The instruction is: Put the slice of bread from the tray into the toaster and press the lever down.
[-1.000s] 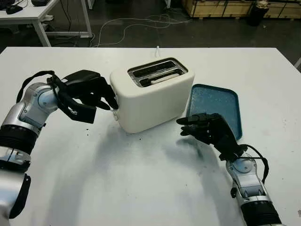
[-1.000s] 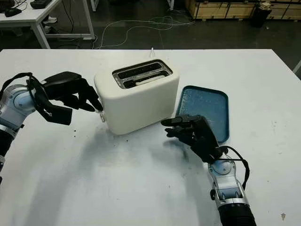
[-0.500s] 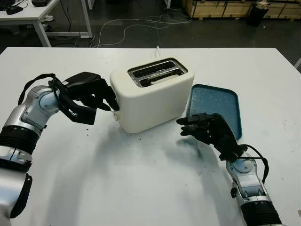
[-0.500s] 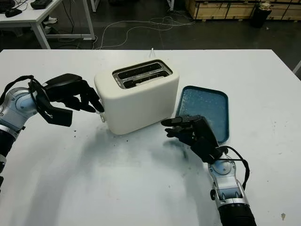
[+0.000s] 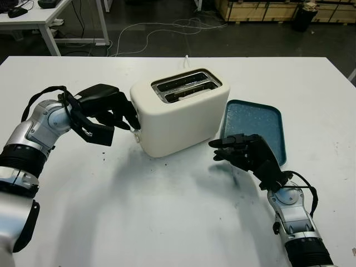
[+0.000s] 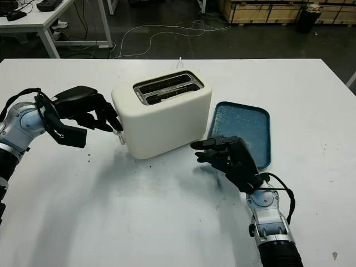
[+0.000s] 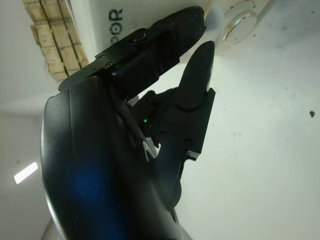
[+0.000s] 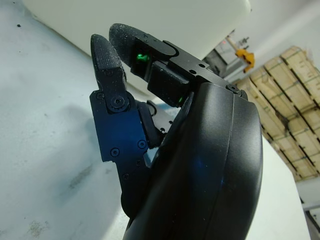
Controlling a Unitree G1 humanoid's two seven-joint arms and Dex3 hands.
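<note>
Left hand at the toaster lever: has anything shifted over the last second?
Yes, the bread has sunk lower in the slot. The left hand has kept its fingertips at the lever on the toaster's end, with only a slight shift of the forearm. The right hand stays open, raised beside the tray. Toaster and tray are unmoved.

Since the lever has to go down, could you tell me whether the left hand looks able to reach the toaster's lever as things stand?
Probably yes. The left hand is already at the toaster's end wall, fingertips right by the lever, with nothing between them.
</note>
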